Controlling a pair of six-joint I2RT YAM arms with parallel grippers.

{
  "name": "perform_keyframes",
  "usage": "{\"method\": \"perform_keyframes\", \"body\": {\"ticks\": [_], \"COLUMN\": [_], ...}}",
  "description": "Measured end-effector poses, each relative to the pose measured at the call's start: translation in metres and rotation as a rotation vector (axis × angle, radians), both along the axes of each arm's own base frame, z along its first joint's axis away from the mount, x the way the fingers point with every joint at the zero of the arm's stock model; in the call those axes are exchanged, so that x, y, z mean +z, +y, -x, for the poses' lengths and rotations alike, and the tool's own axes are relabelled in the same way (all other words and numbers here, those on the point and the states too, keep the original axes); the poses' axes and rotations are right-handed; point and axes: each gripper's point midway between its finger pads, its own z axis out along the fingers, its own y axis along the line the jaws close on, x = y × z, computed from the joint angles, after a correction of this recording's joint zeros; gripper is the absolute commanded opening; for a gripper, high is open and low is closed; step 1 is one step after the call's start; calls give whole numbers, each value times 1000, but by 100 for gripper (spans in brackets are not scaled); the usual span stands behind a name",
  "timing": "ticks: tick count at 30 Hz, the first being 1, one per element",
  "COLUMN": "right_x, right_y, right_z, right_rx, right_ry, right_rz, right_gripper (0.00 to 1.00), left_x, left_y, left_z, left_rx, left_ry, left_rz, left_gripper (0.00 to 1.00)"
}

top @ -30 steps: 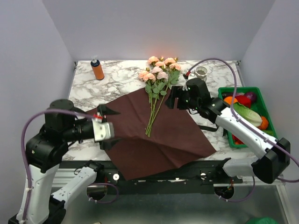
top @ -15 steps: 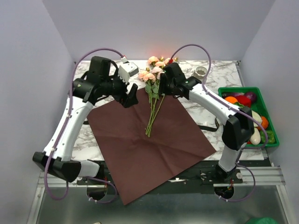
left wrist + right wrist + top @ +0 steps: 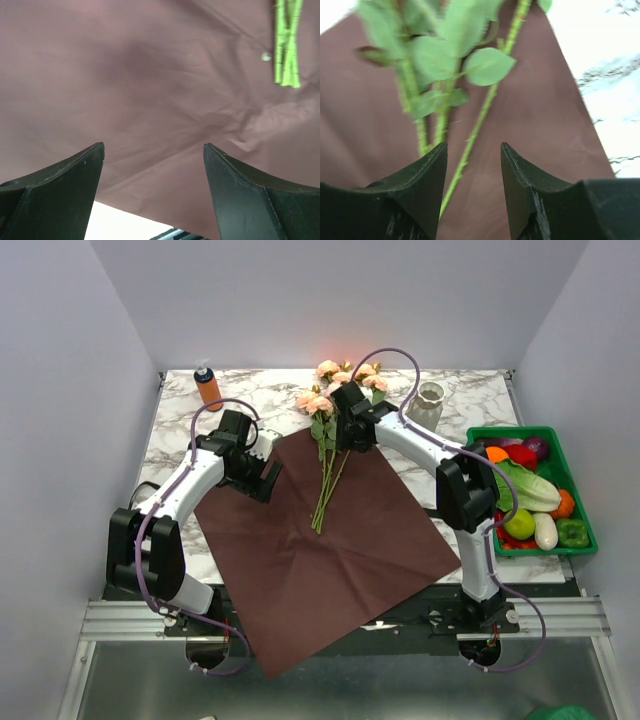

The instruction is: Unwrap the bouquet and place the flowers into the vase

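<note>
Several roses [image 3: 325, 435] lie unwrapped across the flat red paper [image 3: 330, 550]. The right gripper [image 3: 472, 150] hangs parted astride one stem; the left gripper [image 3: 153, 147] gapes over the paper. Next, probably: pinch the stems and carry them to the vase [image 3: 427, 405], far right.

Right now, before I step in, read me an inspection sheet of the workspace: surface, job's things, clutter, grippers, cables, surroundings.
Surface: marble table, partly covered by the unfolded dark red paper.
Job's things: flowers lie loose on the paper, heads at the far edge; vase stands upright at the far right, no flowers in it.
Clutter: orange bottle at far left; green tray of produce at right.
Grippers: left gripper open and empty over the paper's left side; right gripper open, jaws either side of a stem, not closed on it.
Cables: purple cables loop along both arms, none on the flowers.
Surroundings: plain grey walls; a green object at the near right.
</note>
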Motion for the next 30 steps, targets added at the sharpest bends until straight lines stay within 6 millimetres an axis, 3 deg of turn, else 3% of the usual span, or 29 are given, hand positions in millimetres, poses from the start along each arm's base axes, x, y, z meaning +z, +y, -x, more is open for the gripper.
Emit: {"method": "perform_keyframes", "body": {"ticks": [6,15,24,30], "right_x": [-34,-56,-64,-65], "right_y": [-18,-11,-11,-16], "right_z": [-5,-19,-19,-11], "right_rx": [-35,-38,-44,-65], "right_ry": [72,96,124,137], "right_rz": [49,53,64,64], "right_gripper": [53,52,38,15], "left_x": [-4,0,5,15], "left_y": [4,2,3,5], "left_z": [-10,-16,-12,-9], "left_rx": [13,14,12,11], "left_ry": [-40,-83,-107,-144], "left_rz": [-9,2,10,17], "left_gripper": [88,88,88,88]}}
